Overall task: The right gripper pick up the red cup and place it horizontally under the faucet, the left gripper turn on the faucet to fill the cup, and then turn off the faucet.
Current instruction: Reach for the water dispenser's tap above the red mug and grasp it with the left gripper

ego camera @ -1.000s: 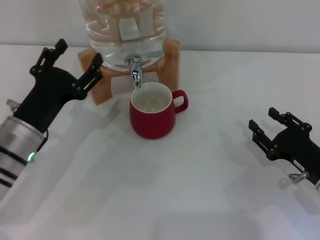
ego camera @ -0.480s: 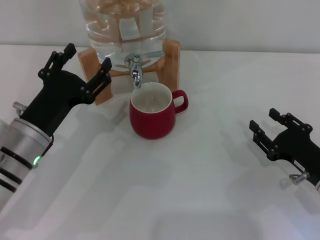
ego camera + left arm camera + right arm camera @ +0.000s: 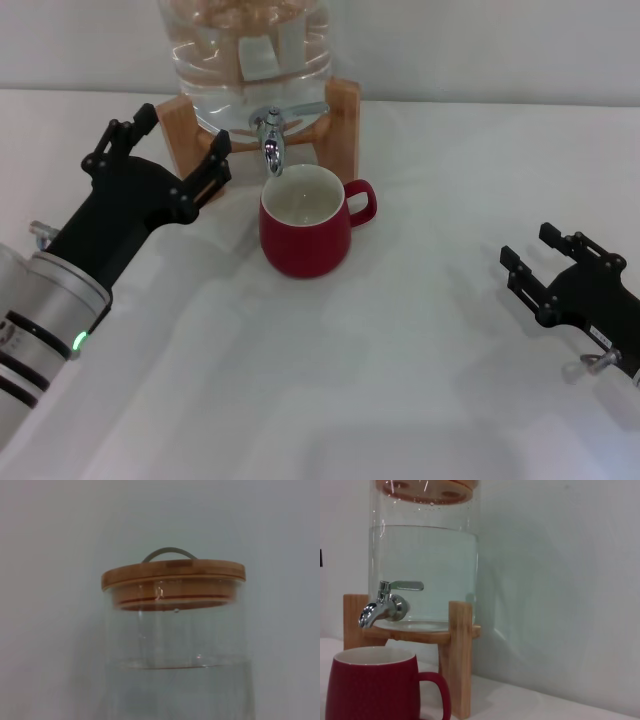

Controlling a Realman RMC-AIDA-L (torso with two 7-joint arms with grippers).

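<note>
Red cup (image 3: 305, 233) stood upright on the table directly under the faucet (image 3: 271, 140). I had the left gripper (image 3: 165, 168) spread wide and empty, near the wooden stand (image 3: 343, 125), short of the lever. Best to approach level and catch only the lever. Right gripper (image 3: 545, 268) sat open, empty, well apart. Jar (image 3: 424, 570) held water; cup looked unfilled.

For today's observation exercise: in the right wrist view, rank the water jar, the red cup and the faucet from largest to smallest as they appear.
1. Water jar, largest, though its top is cut off.
2. Red cup, partly cut off and nearer the camera, so it looks bigger than it would beside the jar.
3. Faucet, clearly smallest.
</note>
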